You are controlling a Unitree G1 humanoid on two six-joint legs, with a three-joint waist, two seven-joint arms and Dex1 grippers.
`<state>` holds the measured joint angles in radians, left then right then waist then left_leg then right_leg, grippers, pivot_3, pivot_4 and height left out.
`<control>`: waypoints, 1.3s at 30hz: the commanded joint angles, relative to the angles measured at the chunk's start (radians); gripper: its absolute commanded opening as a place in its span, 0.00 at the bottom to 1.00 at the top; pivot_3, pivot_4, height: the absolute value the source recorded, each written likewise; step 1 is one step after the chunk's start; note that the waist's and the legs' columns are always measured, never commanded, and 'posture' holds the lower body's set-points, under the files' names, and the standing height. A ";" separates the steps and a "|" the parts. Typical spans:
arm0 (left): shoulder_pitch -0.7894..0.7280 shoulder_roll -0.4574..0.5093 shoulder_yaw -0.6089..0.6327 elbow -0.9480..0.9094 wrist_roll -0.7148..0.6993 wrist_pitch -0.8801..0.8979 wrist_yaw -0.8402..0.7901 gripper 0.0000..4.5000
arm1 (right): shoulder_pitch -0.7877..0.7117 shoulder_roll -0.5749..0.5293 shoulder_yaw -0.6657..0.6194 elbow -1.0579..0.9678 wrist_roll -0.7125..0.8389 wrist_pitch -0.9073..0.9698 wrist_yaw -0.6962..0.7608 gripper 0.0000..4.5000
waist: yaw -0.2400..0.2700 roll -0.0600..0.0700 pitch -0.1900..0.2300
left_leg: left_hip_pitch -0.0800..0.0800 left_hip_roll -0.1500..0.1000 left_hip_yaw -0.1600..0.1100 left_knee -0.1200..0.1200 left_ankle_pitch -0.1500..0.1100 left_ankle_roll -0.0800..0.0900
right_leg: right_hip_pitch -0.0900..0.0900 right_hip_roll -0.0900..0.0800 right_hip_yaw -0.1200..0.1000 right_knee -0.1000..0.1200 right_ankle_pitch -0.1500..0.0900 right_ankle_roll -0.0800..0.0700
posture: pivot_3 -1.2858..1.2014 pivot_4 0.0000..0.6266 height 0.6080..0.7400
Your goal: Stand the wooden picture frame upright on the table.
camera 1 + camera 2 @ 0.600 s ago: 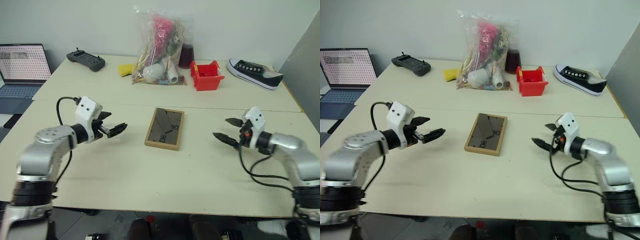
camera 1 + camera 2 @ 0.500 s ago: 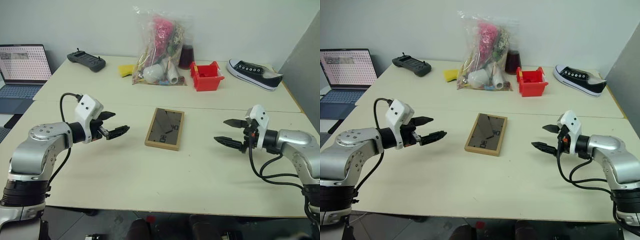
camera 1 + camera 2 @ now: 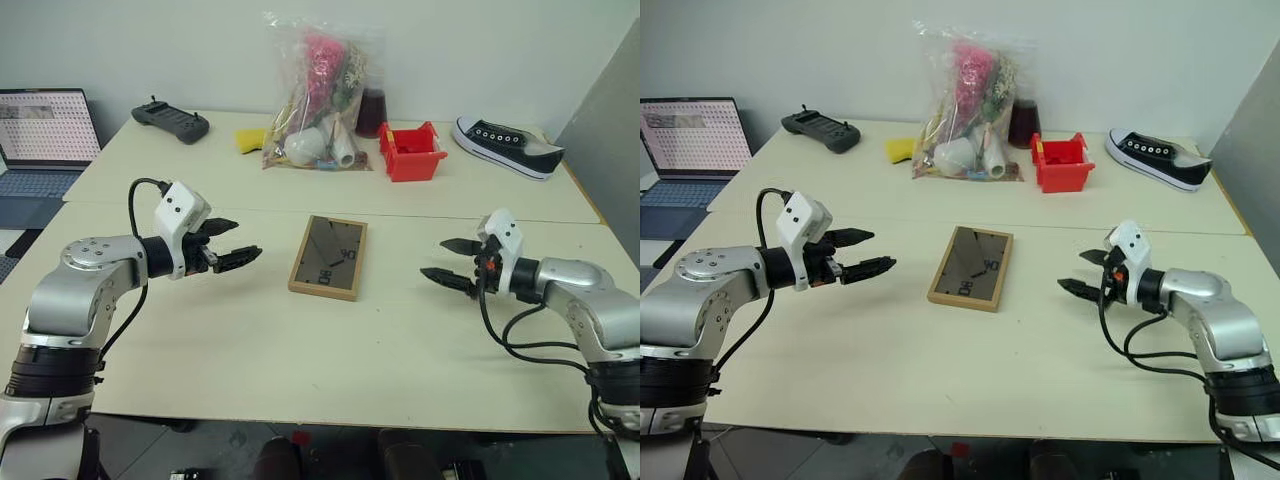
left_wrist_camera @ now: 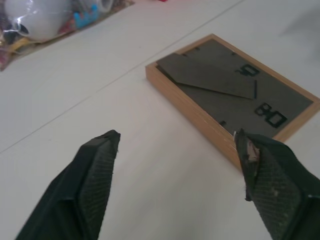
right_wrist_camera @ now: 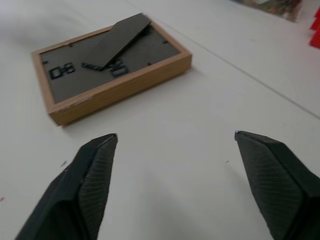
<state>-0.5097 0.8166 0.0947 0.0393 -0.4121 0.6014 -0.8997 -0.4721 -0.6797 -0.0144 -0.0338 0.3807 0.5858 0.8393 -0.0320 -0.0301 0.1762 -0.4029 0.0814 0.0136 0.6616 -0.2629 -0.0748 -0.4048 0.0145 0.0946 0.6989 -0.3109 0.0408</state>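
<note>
Left hand [image 3: 234, 243] and right hand [image 3: 447, 262] both hover with fingers spread wide, holding nothing, on either side of the frame [image 3: 328, 257]. It lies flat, back up, mid-bench [image 3: 330, 350], stand folded against it. A pinch on one edge alone would likely skate it across the smooth top; tipping it up with the stand still folded would let it fall again. Bag [image 3: 315, 95], red bin [image 3: 411, 151], shoe [image 3: 508, 146], controller [image 3: 171, 121] and laptop [image 3: 45, 140] sit well behind, blocking nothing.
</note>
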 commanded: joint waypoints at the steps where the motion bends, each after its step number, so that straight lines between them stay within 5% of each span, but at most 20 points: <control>1: -0.031 -0.019 -0.001 0.028 0.023 -0.038 0.010 0.63 | -0.038 0.041 0.004 -0.010 -0.013 0.000 -0.046 0.63 | 0.000 0.000 0.000 | 0.000 0.000 0.000 0.000 0.000 0.000 | 0.000 0.000 0.000 0.000 0.000 0.000 | 0.52 0.24 1.00; 12: -0.073 -0.272 -0.034 0.182 0.168 -0.174 0.274 0.05 | -0.135 0.292 0.086 0.210 -0.203 -0.130 -0.306 0.00 | 0.001 0.000 -0.001 | -0.001 0.000 0.001 0.000 0.000 0.000 | -0.001 0.000 0.000 0.001 0.000 0.000 | 0.52 0.24 1.00; 19: -0.077 -0.412 -0.094 0.201 0.190 -0.088 0.341 0.00 | -0.193 0.440 0.132 0.381 -0.285 -0.221 -0.401 0.00 | 0.000 0.000 -0.001 | -0.001 0.000 0.001 0.001 0.001 -0.001 | -0.002 -0.001 0.000 0.002 0.000 0.000 | 0.52 0.24 1.00; 27: 0.027 -0.411 -0.142 0.017 0.136 0.018 0.251 0.00 | -0.127 0.508 0.161 0.258 -0.224 -0.150 -0.318 0.00 | -0.002 0.000 -0.001 | -0.001 0.000 0.000 0.000 0.002 -0.003 | -0.002 -0.001 0.000 0.003 0.000 0.000 | 0.52 0.24 1.00; 39: 0.183 -0.325 -0.128 -0.317 0.030 0.225 0.179 0.00 | 0.054 0.384 0.236 -0.093 -0.154 0.021 -0.121 0.00 | 0.000 0.000 -0.001 | -0.001 0.000 -0.001 0.001 0.000 0.000 | -0.001 -0.001 0.000 0.002 0.000 0.000 | 0.52 0.24 1.00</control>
<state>-0.3294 0.4899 -0.0225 -0.1574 -0.3093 0.8050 -0.6693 -0.4229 -0.3062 0.1746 -0.0311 0.1817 0.5998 0.6605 -0.0324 -0.0300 0.1754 -0.4043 0.0813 0.0128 0.6623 -0.2627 -0.0751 -0.4061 0.0140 0.0942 0.7013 -0.3107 0.0407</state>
